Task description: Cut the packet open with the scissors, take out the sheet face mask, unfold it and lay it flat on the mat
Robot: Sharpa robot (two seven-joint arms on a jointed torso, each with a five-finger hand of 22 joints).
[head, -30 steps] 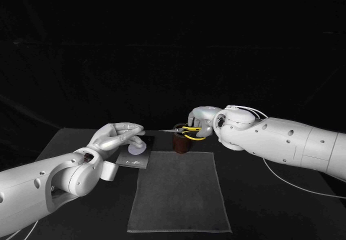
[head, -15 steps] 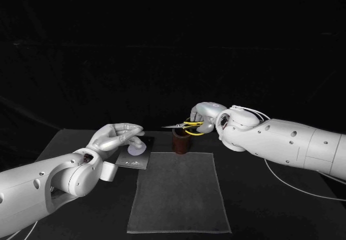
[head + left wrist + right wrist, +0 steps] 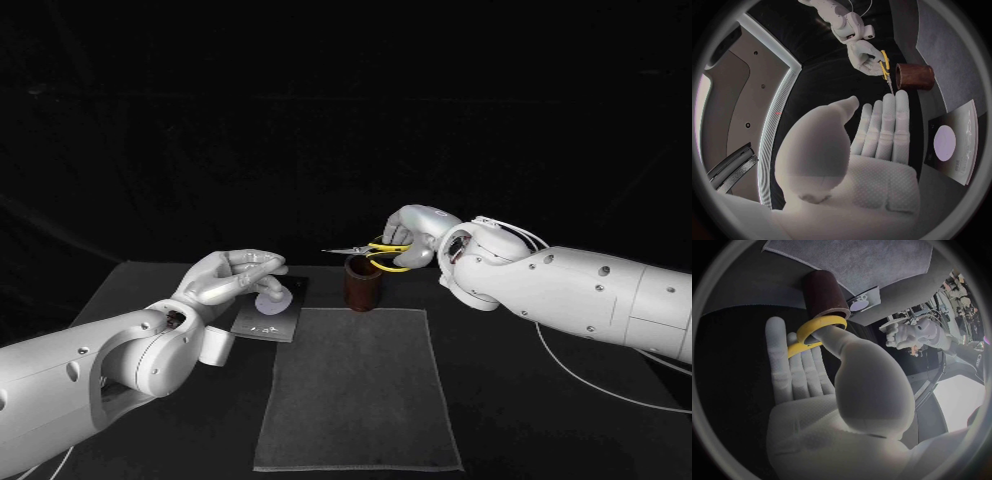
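Note:
The dark face-mask packet (image 3: 268, 318) with a pale round mark lies flat on the table at the mat's far left corner. My left hand (image 3: 231, 278) hovers just above it, fingers extended and holding nothing; the packet (image 3: 951, 142) lies beneath its fingers. My right hand (image 3: 414, 235) holds the yellow-handled scissors (image 3: 369, 252) above the brown cup (image 3: 362, 283), blades pointing left. In the right wrist view the yellow handle ring (image 3: 820, 325) sits round the thumb. The grey mat (image 3: 356, 385) lies flat in the middle, bare.
The brown cup (image 3: 824, 292) stands upright at the mat's far edge, right of the packet (image 3: 862, 301). The black table (image 3: 577, 400) stretches to both sides of the mat. A thin white cable (image 3: 606, 375) trails under my right arm.
My right hand has lifted the scissors a little higher above the cup and drawn slightly to the right. The left hand has stayed over the packet.

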